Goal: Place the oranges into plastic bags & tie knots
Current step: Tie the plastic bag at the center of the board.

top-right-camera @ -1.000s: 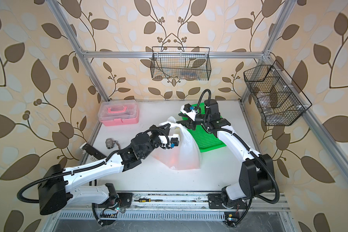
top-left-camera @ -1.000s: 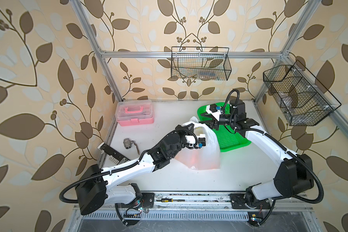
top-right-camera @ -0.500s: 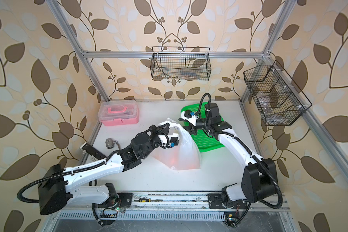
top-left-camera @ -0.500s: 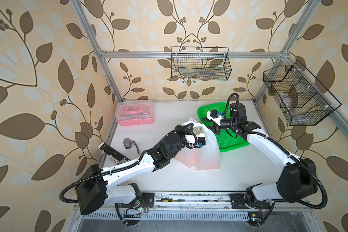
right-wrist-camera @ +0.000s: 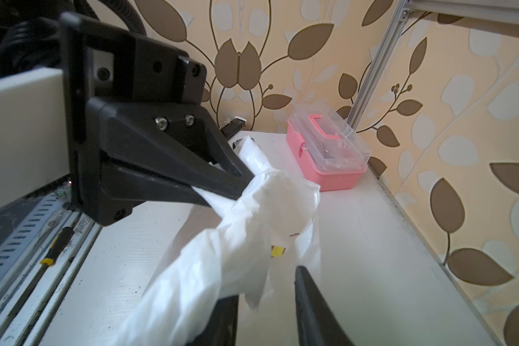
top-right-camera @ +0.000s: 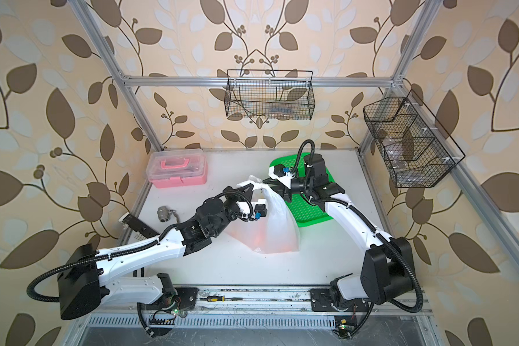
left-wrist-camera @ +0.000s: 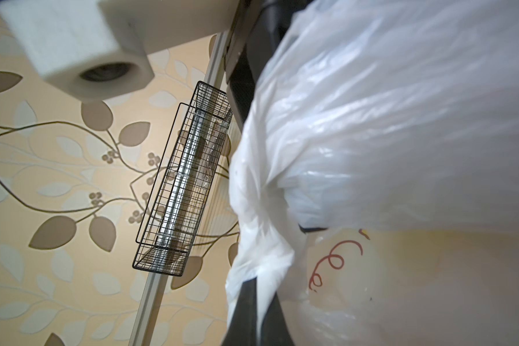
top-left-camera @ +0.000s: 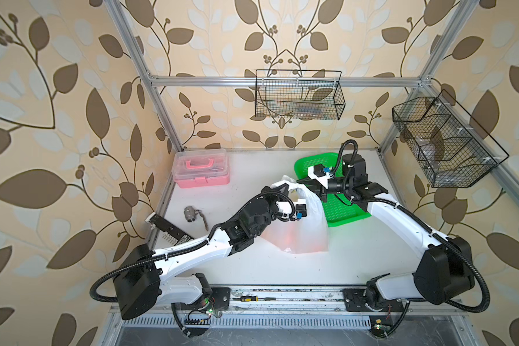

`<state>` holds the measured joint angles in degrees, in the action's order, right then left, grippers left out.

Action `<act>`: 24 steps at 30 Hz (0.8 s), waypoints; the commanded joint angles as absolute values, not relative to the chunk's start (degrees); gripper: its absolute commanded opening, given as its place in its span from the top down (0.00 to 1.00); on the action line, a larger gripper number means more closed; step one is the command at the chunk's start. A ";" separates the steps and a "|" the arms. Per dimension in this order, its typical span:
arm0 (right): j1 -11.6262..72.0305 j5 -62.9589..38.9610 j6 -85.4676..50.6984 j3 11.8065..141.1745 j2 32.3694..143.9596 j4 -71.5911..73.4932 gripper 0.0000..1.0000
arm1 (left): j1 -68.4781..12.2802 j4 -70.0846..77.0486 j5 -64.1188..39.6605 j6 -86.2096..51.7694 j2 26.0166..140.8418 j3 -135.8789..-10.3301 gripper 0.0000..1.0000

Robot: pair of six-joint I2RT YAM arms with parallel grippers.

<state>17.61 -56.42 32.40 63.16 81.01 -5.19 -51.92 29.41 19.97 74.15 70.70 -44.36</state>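
**Operator:** Where are the task items?

**Technician:** The small round glossy oranges (top-left-camera: 288, 238) are inside the thin translucent white plastic carrier bag (top-left-camera: 309, 227). They show only as an orange glow through the film. The bag's body slumps on the white desk (top-left-camera: 357, 254) and its neck is drawn upward.

**Operator:** Why is the neck raised?

**Technician:** The left hand (right-wrist-camera: 240, 187) is clamped on the twisted film and holds it off the desk. In my judgement this keeps the fruit inside and gives a taut strand for knotting.

**Operator:** And the other arm?

**Technician:** The right hand (top-left-camera: 300, 181) faces the left hand across the neck. Its jaws stand a narrow gap apart, with loose film hanging between them and no visible pinch. It is probably placed to take a second strand.

**Operator:** Any obstructions?

**Technician:** The flat green mesh plastic basket (top-left-camera: 342, 206) lies just beside the bag, under the right wrist. The pink plastic toolbox with a clear lid (top-left-camera: 201, 169) and the small metal valve fitting (top-left-camera: 191, 213) sit well apart. The main risk is the two hands colliding, since they are nearly touching.
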 commanded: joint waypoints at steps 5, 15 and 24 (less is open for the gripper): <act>17.92 -58.18 32.79 62.64 80.41 -5.57 0.89 | -51.67 31.98 19.83 71.97 70.14 -44.82 1.00; 17.98 -57.04 32.90 62.66 79.75 -7.03 1.00 | -51.50 26.35 17.80 66.19 66.61 -46.17 0.78; 17.86 -56.09 32.43 62.39 78.92 -6.97 1.00 | -51.41 10.37 12.22 51.07 49.30 -43.00 0.45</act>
